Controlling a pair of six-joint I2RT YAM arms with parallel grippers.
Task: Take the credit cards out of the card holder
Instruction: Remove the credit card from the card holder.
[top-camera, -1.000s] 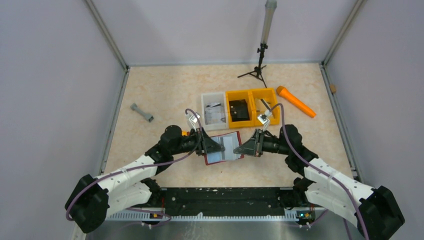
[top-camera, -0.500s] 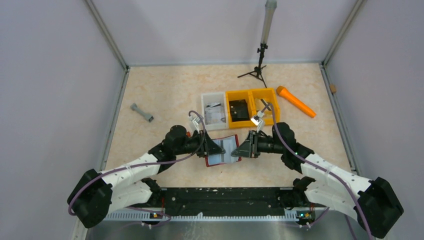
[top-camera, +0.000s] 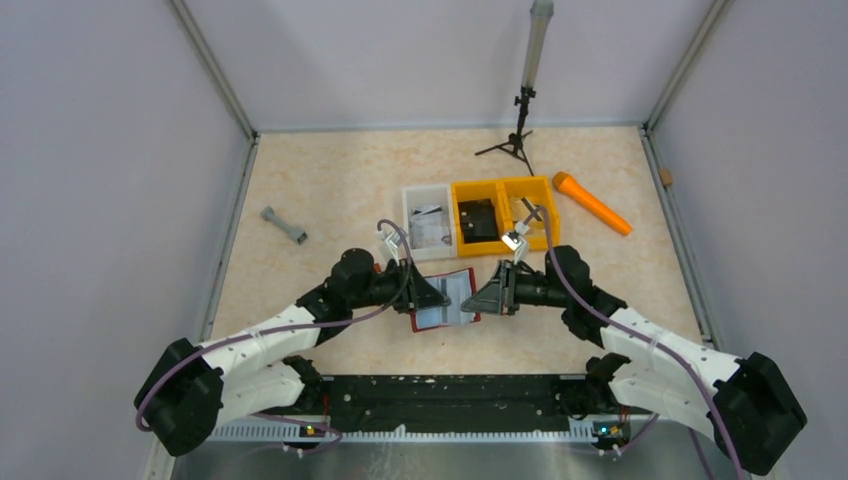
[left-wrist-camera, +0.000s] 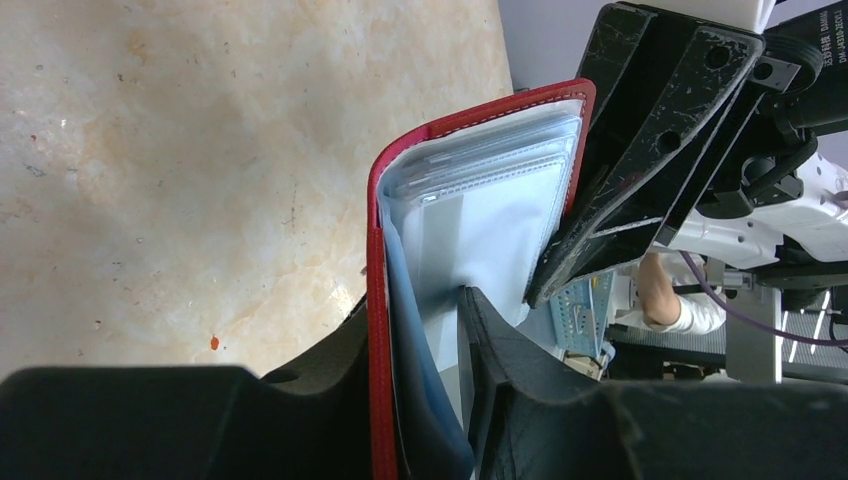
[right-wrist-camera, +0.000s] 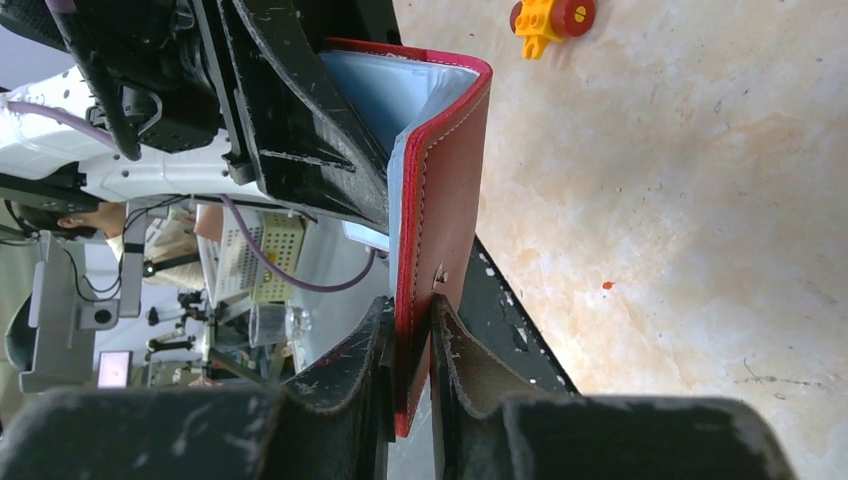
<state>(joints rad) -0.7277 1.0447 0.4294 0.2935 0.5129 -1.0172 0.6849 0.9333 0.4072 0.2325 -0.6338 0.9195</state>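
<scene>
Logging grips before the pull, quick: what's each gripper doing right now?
Left gripper: closed on the card holder, cover and sleeves together.
Right gripper: closed on the card holder's other red flap.

The left arm (top-camera: 262, 335) and right arm (top-camera: 655, 348) have white shells between black joints, and a purple cable (top-camera: 330, 322) loops along each. The left claw (top-camera: 444, 294) and right claw (top-camera: 477, 298) are black, wedge-shaped, scuffed pale at the edges, with round screw holes.

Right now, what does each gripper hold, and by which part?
Both hold the open dark red card holder: the left gripper pinches one cover with its clear pockets, the right gripper pinches the opposite cover.
</scene>
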